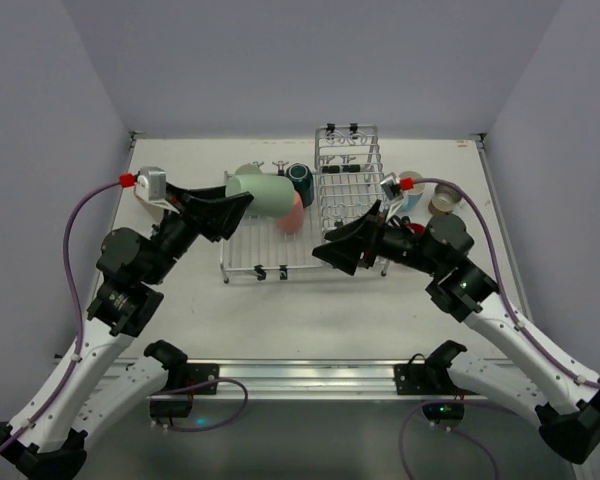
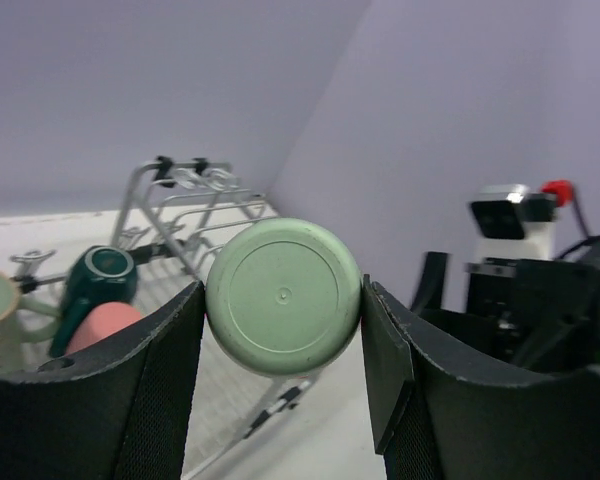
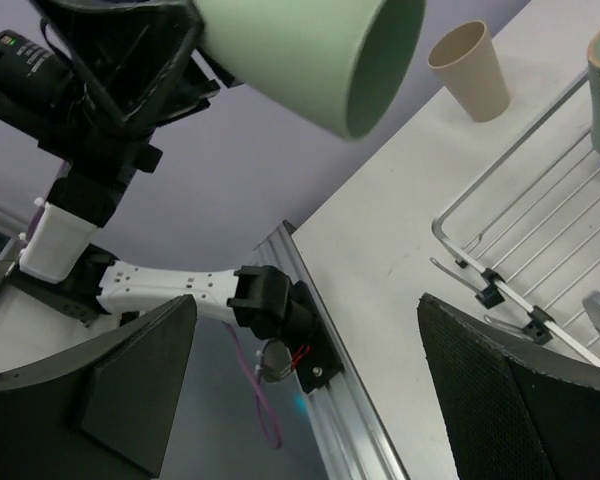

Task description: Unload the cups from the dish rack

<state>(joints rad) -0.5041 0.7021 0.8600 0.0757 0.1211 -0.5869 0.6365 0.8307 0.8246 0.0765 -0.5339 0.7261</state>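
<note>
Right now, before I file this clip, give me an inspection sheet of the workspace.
Surface: white flat table, carrying rack and cups.
Job's things: silver wire dish rack holds dark teal mug and pink cup; beige tapered cup and tan round cup sit on the table.
Clutter: nothing seen.
Grippers: left claw shut on sage green round cup, held on its side above the rack; right claw open, empty.
Cables: purple cables arc from both wrist cameras.
Surroundings: pale lavender walls.
</note>
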